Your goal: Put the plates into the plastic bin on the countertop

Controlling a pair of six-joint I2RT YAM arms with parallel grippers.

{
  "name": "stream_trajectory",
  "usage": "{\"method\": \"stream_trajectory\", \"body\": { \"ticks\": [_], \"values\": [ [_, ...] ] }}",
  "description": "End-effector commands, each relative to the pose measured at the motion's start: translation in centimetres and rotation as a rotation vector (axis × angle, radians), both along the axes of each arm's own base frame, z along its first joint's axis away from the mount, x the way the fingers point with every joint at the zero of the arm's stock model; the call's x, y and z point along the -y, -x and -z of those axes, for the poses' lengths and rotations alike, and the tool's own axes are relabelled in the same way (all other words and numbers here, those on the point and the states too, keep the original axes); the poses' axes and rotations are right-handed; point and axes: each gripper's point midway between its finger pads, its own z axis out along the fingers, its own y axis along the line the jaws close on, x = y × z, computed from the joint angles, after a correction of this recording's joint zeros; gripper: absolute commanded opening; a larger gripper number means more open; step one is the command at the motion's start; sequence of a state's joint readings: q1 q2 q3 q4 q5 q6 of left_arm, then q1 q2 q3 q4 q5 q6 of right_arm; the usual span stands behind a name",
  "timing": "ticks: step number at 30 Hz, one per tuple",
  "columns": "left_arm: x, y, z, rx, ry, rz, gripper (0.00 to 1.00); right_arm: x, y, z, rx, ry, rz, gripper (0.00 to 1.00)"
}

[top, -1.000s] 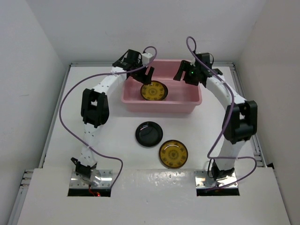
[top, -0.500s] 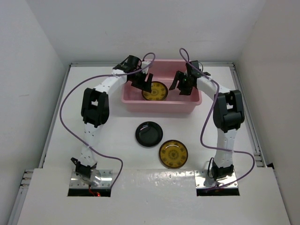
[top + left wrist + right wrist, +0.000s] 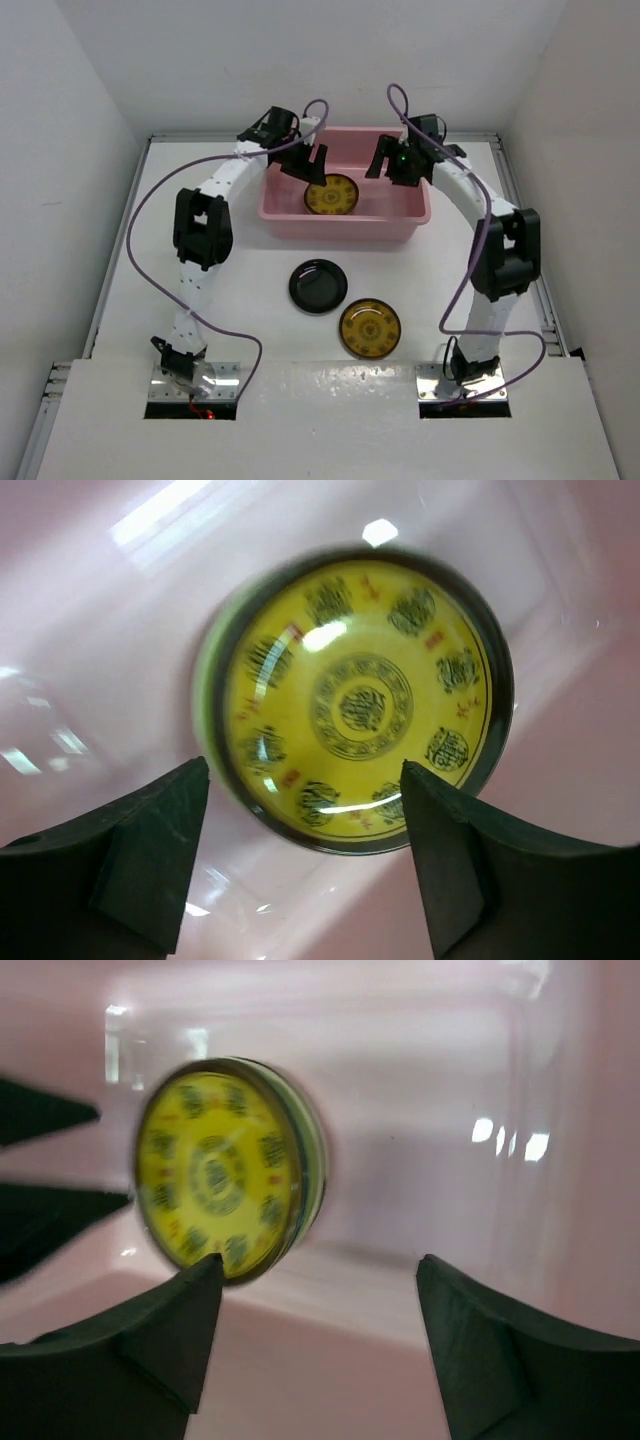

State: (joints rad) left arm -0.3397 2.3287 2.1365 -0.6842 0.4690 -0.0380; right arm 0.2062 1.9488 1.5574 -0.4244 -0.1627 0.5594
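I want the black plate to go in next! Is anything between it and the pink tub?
Nothing visible. Only countertop lies between the black plate and the pink bin, whose near wall it must clear. The loose yellow plate sits farther from the bin, off that path.

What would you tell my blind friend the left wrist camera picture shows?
A yellow patterned plate with a dark rim lies in the pink plastic bin, seen from above. The left gripper holds its two black fingers open at the bottom.

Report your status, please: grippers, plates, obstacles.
Left gripper, right gripper open, empty, above bin. One yellow plate inside; black plate, second yellow plate on counter. Nothing in the way.
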Motion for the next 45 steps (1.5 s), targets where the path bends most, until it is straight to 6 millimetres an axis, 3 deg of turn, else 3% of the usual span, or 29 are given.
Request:
{"method": "stream_trajectory", "body": {
  "ticks": [1, 3, 4, 5, 6, 7, 8, 9, 10, 11, 12, 13, 14, 15, 16, 17, 19, 20, 21, 22, 24, 27, 32, 37, 39, 41, 42, 45],
  "values": [
    [-2.3, -3.4, -6.5, 0.176, 0.020, -0.053, 0.80, 1.2, 0.3, -8.6, 0.199, 0.065, -0.059, 0.78],
    [-3.1, -3.8, -8.9, 0.239, 0.019, -0.059, 0.83, 2.2, 2.9, -11.2, 0.231, 0.087, -0.072, 0.81],
    [-4.0, -4.1, -9.9, 0.274, 0.002, -0.067, 0.84, 2.8, 4.1, -10.0, 0.204, 0.115, -0.094, 0.86],
    [-4.6, -3.9, -12.1, 0.310, 0.011, -0.077, 0.84, 3.1, 5.5, -11.6, 0.236, 0.125, -0.101, 0.87],
    [-5.5, -4.0, -13.1, 0.336, 0.003, -0.090, 0.86, 4.0, 8.4, -9.8, 0.165, 0.149, -0.109, 0.87],
    [-6.2, -4.2, -14.3, 0.362, 0.009, -0.103, 0.86, 4.1, 10.1, -10.6, 0.177, 0.154, -0.120, 0.88],
    [-8.3, -4.3, -16.4, 0.393, 0.017, -0.145, 0.87, 4.8, 13.0, -7.3, 0.057, 0.168, -0.128, 0.88],
    [-9.5, -4.2, -17.1, 0.400, 0.023, -0.159, 0.87, 4.9, 14.4, -6.5, 0.029, 0.167, -0.136, 0.88],
    [-10.6, -4.0, -17.1, 0.385, 0.033, -0.182, 0.87, 5.0, 16.1, -8.1, 0.068, 0.145, -0.131, 0.88],
    [-13.5, -4.3, -17.6, 0.382, 0.032, -0.243, 0.87, 5.0, 17.7, -7.3, 0.033, 0.134, -0.133, 0.88],
    [-15.1, -4.2, -17.9, 0.386, 0.027, -0.271, 0.87, 5.2, 20.7, -5.3, -0.003, 0.118, -0.138, 0.88],
    [-16.7, -3.5, -18.2, 0.372, 0.025, -0.303, 0.87, 4.9, 21.6, -4.8, -0.023, 0.082, -0.108, 0.85],
    [-19.7, -3.6, -18.2, 0.371, 0.008, -0.363, 0.87, 5.0, 24.2, -0.9, -0.122, 0.066, -0.078, 0.84],
    [-21.0, -3.3, -18.3, 0.369, 0.003, -0.387, 0.87, 5.0, 25.0, -0.7, -0.103, 0.055, -0.067, 0.83],
    [-22.4, -2.7, -16.9, 0.328, -0.015, -0.417, 0.87, 4.4, 24.9, -1.1, -0.064, -0.006, -0.017, 0.80],
    [-24.6, -2.2, -17.2, 0.331, -0.028, -0.464, 0.87, 4.5, 27.2, 2.2, -0.131, -0.005, -0.015, 0.79],
    [-26.4, -1.5, -16.4, 0.304, -0.048, -0.518, 0.87, 3.8, 26.9, 2.8, -0.094, -0.047, 0.015, 0.76],
    [-27.1, -0.9, -14.9, 0.266, -0.062, -0.536, 0.87, 3.7, 28.3, 5.1, -0.143, -0.040, 0.007, 0.75],
    [-27.9, -0.4, -14.9, 0.263, -0.071, -0.556, 0.86, 3.3, 28.5, 5.6, -0.148, -0.046, -0.002, 0.73],
    [-27.9, -0.2, -14.0, 0.241, -0.074, -0.556, 0.86, 2.7, 27.7, 6.0, -0.132, -0.069, -0.001, 0.73],
    [-28.0, 0.8, -13.5, 0.222, -0.067, -0.555, 0.86, 1.7, 28.1, 7.7, -0.171, -0.094, -0.027, 0.70],
    [-27.7, 1.4, -12.7, 0.198, -0.061, -0.545, 0.86, 1.1, 28.6, 8.5, -0.202, -0.089, -0.061, 0.65],
    [-27.5, 2.7, -13.2, 0.195, -0.042, -0.547, 0.86, 1.9, 31.8, 12.3, -0.318, -0.034, -0.123, 0.52],
    [-28.9, 3.2, -13.7, 0.213, -0.049, -0.570, 0.86, 2.4, 34.8, 13.5, -0.421, 0.037, -0.226, 0.43],
    [-29.3, 3.2, -13.7, 0.212, -0.044, -0.574, 0.86, 3.4, 35.5, 14.0, -0.461, 0.093, -0.222, 0.32],
    [-29.0, 3.2, -13.8, 0.207, -0.028, -0.570, 0.86, 3.9, 35.5, 14.3, -0.470, 0.117, -0.207, 0.18],
    [-29.4, 3.1, -14.0, 0.216, -0.022, -0.574, 0.86, 3.9, 35.2, 14.1, -0.464, 0.120, -0.196, 0.04],
    [-29.4, 3.3, -14.4, 0.226, -0.021, -0.574, 0.86, 4.6, 33.4, 12.5, -0.407, 0.174, -0.155, 0.00]
  ]
}}
